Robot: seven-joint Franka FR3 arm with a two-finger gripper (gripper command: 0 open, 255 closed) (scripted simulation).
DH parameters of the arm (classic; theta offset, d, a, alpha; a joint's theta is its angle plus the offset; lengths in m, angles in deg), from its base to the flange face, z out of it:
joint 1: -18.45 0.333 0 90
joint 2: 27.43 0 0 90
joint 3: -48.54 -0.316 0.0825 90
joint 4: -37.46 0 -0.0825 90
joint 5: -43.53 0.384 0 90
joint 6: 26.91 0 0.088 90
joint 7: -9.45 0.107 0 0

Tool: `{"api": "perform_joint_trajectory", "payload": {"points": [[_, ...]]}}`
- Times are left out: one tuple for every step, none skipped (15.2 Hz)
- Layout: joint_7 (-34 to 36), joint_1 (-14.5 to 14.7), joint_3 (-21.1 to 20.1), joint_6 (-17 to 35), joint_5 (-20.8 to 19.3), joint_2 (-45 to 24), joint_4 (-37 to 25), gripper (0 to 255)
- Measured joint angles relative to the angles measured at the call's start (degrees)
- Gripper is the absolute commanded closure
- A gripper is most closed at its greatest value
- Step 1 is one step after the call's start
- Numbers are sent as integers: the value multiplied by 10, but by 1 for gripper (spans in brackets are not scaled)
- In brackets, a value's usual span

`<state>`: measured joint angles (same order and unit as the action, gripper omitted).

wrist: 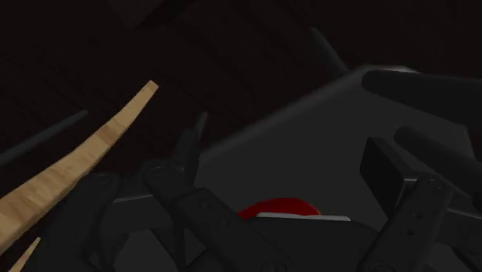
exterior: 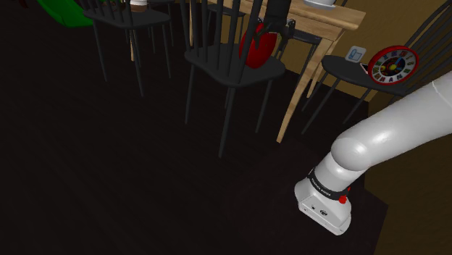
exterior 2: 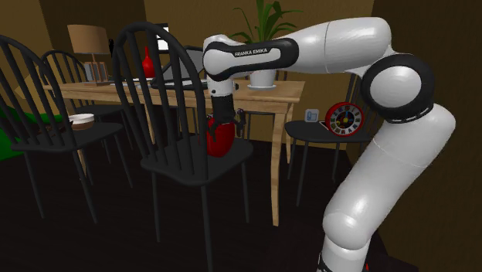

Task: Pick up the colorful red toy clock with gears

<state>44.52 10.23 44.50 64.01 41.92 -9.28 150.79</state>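
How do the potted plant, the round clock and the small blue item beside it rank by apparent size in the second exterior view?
1. potted plant, partly behind the arm
2. round clock
3. small blue item
Clear gaps; no ties.

Arm (exterior 2: 347, 39): rose from the second exterior view's lower right, folded at the elbow, forearm reaching level toward that view's left.
Wrist (exterior 2: 222, 89): bent straight down.
Hand (exterior 2: 224, 122): pointed downward.
Fingers (wrist: 386, 166): stood well apart.
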Motion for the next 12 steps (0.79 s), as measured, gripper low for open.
{"api": "perform_joint_trajectory", "payload": {"points": [[21,-6,0,1,-2,-29,-35,0],[43,-10,-1,3,-2,-43,-52,0],[67,-15,-2,1,-3,-64,-77,0],[88,-19,-1,-4,-5,-83,-104,0],[107,-24,2,-9,-9,-99,-130,0],[128,-28,2,-14,-9,-116,-154,0],[146,-33,6,-23,-10,-134,-182,0],[163,-38,10,-26,-11,-153,-206,0],[181,-42,14,-31,-13,-172,-233,0],[199,-46,17,-41,-14,-194,-267,0],[216,-51,22,-50,-14,-212,-297,0],[233,-55,27,-59,-15,-229,-326,0]]}}
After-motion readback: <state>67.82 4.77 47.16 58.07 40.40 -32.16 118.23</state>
